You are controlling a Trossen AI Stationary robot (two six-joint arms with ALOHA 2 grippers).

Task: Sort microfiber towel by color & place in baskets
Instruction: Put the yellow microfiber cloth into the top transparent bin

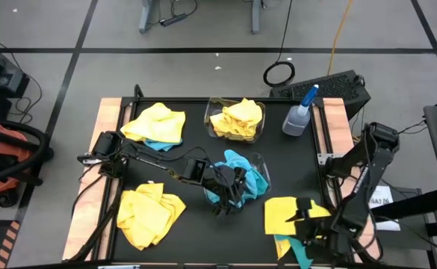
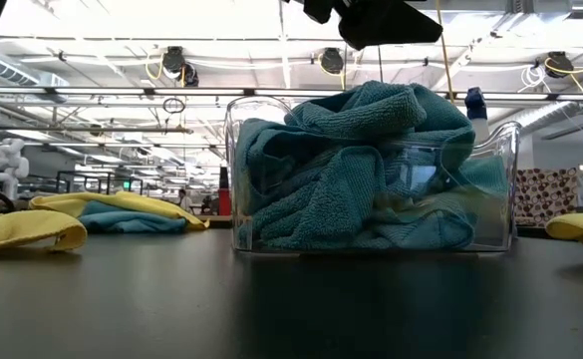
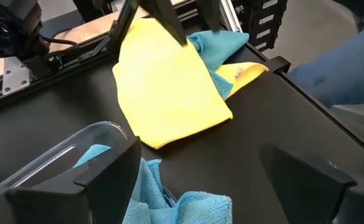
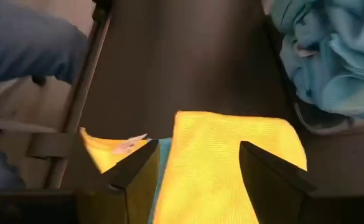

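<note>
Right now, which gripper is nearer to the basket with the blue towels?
Left. The left gripper hovers at the blue-towel basket; the right gripper is off to its side, over a yellow towel.

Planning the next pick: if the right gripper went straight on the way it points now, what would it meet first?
Most likely the flat yellow towel lying between and just beyond the right gripper's open fingers; a turquoise towel peeks out beside it. Depth is unclear.
</note>
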